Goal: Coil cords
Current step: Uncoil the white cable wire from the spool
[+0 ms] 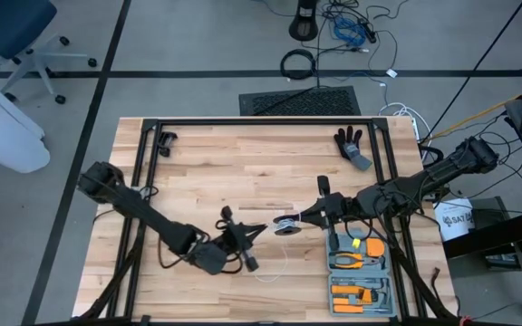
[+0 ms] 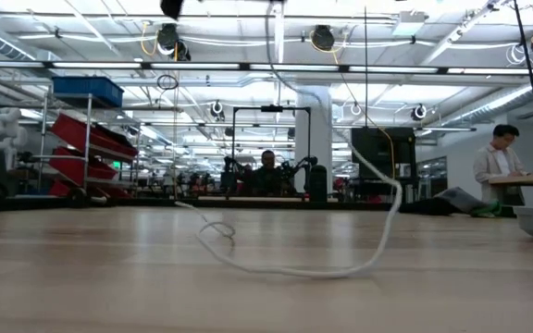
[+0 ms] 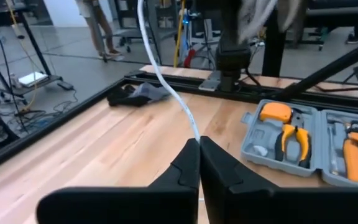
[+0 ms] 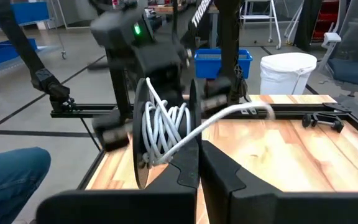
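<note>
While orange pliers [image 3: 293, 140] lie in the grey tool case [image 3: 251, 147], left fingers [image 3: 188, 165] pinch the white cord [image 3: 166, 81]; right fingers [image 4: 188, 163] clamp its reel [image 4: 160, 134].

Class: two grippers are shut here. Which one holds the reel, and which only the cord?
The right gripper holds the reel; the left gripper pinches only the white cord.

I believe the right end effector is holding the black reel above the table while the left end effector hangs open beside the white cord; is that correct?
Not quite: the left end effector is not open beside the white cord but shut on it, as the left wrist view shows. The rest stands: the right end effector is holding the black reel above the table.
</note>
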You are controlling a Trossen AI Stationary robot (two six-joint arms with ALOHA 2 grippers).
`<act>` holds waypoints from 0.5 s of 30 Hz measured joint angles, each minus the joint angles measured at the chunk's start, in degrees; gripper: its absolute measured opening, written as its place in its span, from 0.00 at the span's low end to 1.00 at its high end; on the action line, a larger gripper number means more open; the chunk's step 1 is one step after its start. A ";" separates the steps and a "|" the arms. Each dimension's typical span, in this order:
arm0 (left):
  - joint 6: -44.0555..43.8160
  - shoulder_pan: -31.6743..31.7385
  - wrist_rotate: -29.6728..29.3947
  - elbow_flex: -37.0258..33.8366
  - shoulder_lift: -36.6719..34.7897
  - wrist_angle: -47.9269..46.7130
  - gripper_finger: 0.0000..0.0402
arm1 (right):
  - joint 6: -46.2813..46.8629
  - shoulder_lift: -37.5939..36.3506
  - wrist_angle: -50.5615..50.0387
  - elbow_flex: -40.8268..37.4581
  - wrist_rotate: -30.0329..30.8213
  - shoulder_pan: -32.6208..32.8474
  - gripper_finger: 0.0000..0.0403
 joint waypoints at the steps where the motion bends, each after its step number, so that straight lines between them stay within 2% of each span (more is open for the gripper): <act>1: -0.19 -0.51 -0.95 0.00 -0.94 -1.00 0.01 | 0.01 0.00 0.02 0.00 0.01 0.02 0.00; 9: 1.00 -6.16 -6.72 0.00 -9.16 -6.54 0.00 | 1.20 0.00 -1.71 0.00 0.01 0.04 0.00; 15: 9.49 -10.79 -6.31 0.00 -13.39 0.17 0.00 | 2.14 0.00 -2.29 0.00 1.18 0.04 0.00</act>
